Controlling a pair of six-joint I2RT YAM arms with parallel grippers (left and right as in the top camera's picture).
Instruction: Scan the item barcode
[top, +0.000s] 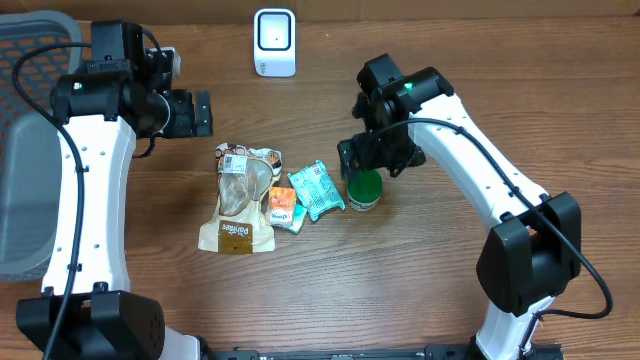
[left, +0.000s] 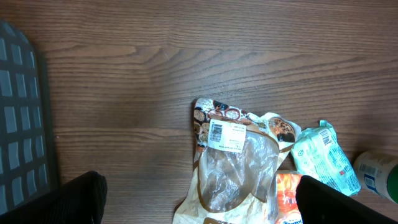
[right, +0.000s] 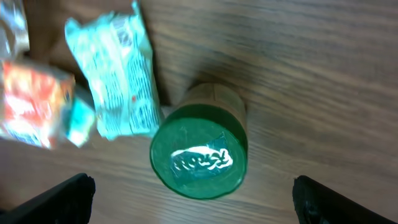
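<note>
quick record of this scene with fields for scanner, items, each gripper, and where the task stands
scanner: white scanner at the far edge of the table
items: cookie bag, orange packet, teal packet, jar with its green lid up, clustered mid-table
basket: grey basket on the left side
left gripper: open, empty, up-left of the cookie bag
right gripper: open, over the jar, not closed on it
status: nothing lifted, no item at the scanner yet

Bright, even light; soft shadows; right wrist view seems blurred.
</note>
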